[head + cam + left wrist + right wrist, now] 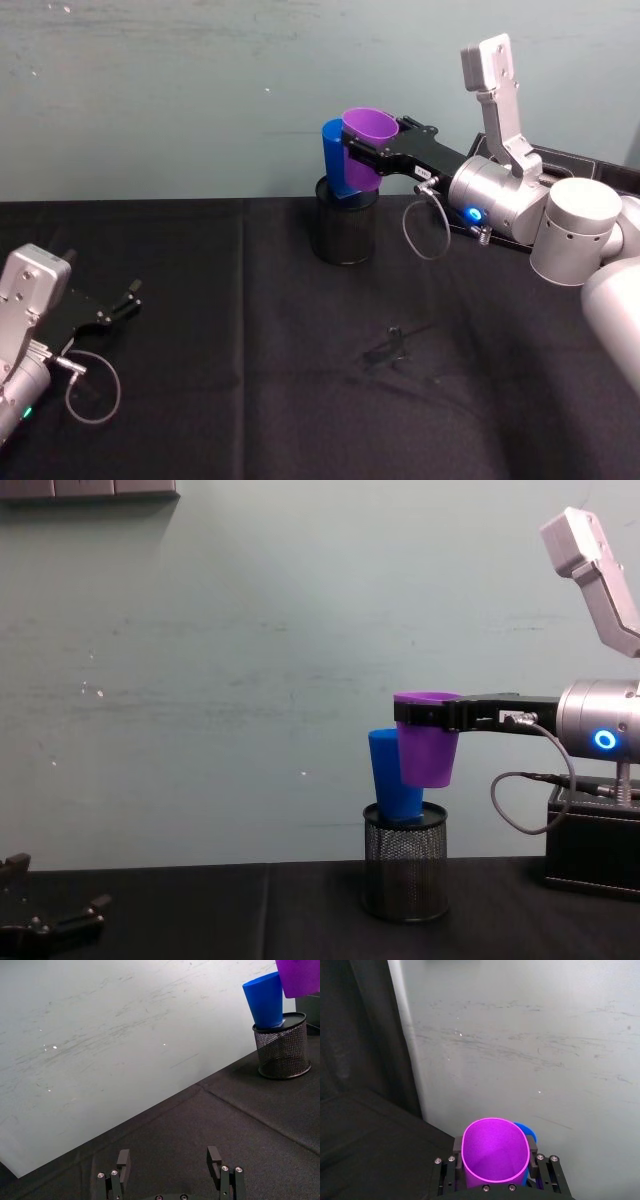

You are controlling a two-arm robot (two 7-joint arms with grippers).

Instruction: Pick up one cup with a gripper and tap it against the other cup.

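Black table (250, 380), grey wall behind. Clamped purple cup (372, 130) w/ R gripper (358, 152), up just beside blue cup (335, 160) standing on mesh holder (345, 235). Parked L gripper (122, 303) low, jaws spread.

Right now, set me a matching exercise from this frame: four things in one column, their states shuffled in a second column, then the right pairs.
1. purple cup
2. blue cup
3. black mesh pen holder
4. left gripper

A. standing on the table
B. open, holding nothing
C. clamped in the right gripper, off the table
D. standing on top of the pen holder

Pairs: 1-C, 2-D, 3-A, 4-B
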